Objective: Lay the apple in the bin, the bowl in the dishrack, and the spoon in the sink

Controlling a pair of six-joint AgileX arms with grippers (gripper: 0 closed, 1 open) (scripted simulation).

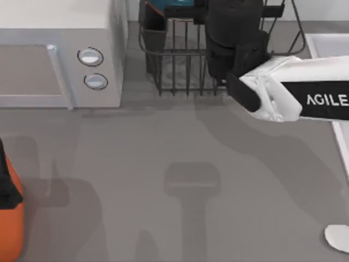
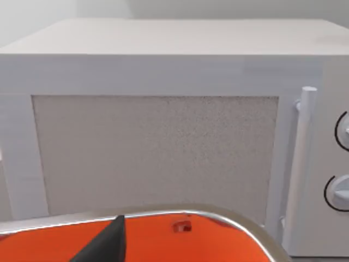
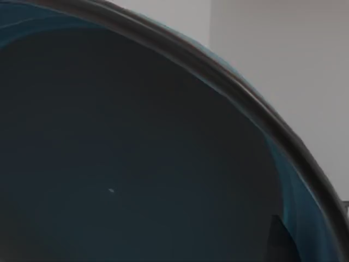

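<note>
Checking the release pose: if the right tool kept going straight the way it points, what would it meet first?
Most likely the bowl: its teal inside sits right in front of the right wrist camera, over the dishrack. Depth is hard to judge.

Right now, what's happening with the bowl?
Right end effector over the dishrack, bowl close up at its wrist camera. Left arm near bin, facing microwave. Spoon at table edge.

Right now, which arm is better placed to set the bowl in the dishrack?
Right. Its arm reaches over the dishrack, and the bowl sits right at its wrist camera. The left wrist camera faces the microwave over the bin, at the table's left.
</note>
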